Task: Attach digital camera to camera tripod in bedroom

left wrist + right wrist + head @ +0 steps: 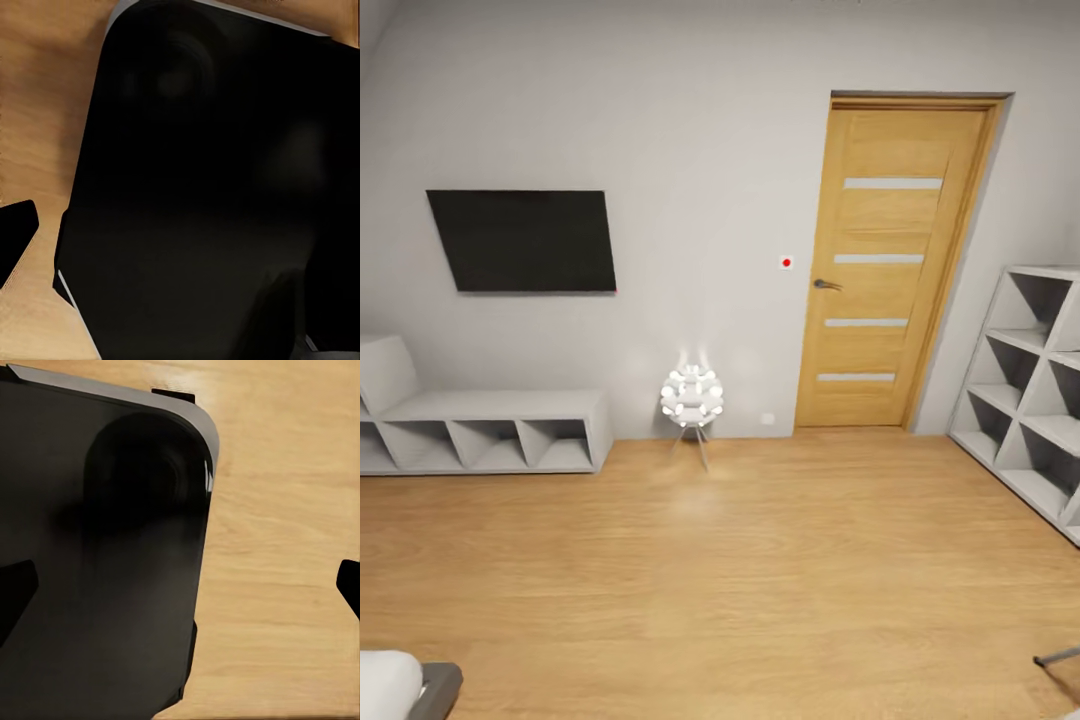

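Head view showed a closed wood door (pixel 890 265), wall TV (pixel 522 241), spiky ball lamp (pixel 692 397), grey shelving (pixel 1022 380) and bare wood floor (pixel 740 570); no camera there, but the tip of a tripod leg at the lower right edge. Wrist views showed the robot's dark base over floor. Finger spread: couldn't tell. Best to turn the base slowly and scan for the rest of the tripod.

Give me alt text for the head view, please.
A bedroom wall with a closed wooden door, a wall-mounted black TV and a glowing white ball lamp on thin legs between them. Grey cubby shelves sit below the TV, more shelving at right.
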Motion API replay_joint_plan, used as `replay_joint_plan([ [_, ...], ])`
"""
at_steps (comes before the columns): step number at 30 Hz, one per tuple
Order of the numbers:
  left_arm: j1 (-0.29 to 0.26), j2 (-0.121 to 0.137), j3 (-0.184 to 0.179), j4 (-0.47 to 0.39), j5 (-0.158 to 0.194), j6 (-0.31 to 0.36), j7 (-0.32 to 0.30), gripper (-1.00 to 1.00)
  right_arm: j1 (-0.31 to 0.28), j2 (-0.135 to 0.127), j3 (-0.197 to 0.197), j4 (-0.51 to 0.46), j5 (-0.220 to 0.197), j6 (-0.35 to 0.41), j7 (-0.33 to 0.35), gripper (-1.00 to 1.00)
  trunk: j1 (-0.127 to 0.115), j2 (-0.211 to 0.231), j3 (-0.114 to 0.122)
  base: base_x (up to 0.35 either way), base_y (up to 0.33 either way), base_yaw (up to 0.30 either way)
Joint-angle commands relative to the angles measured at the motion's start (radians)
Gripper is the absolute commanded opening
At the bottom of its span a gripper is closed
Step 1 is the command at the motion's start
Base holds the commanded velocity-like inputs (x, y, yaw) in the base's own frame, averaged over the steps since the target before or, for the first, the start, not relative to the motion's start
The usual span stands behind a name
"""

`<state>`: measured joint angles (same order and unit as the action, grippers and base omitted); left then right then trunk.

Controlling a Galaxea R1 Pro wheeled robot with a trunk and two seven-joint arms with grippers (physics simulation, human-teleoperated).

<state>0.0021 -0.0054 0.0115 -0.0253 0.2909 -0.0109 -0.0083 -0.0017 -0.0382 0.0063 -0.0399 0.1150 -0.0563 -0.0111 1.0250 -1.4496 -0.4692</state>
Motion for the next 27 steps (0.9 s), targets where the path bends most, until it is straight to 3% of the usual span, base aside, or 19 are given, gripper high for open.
replay_joint_plan([
  [1,0.000,0.000,0.001,-0.001,0.005,-0.001,-0.001,1.00,0.000,0.000,0.000,0.000,0.010,-0.002,-0.001,1.00,0.000,0.000,-0.001,0.000,0.000,-0.280],
  [27,0.000,-0.001,0.001,-0.001,0.008,-0.001,0.011,1.00,0.000,0.000,0.000,-0.001,0.009,-0.002,-0.001,1.00,0.000,0.000,-0.001,0.000,0.000,-0.281],
])
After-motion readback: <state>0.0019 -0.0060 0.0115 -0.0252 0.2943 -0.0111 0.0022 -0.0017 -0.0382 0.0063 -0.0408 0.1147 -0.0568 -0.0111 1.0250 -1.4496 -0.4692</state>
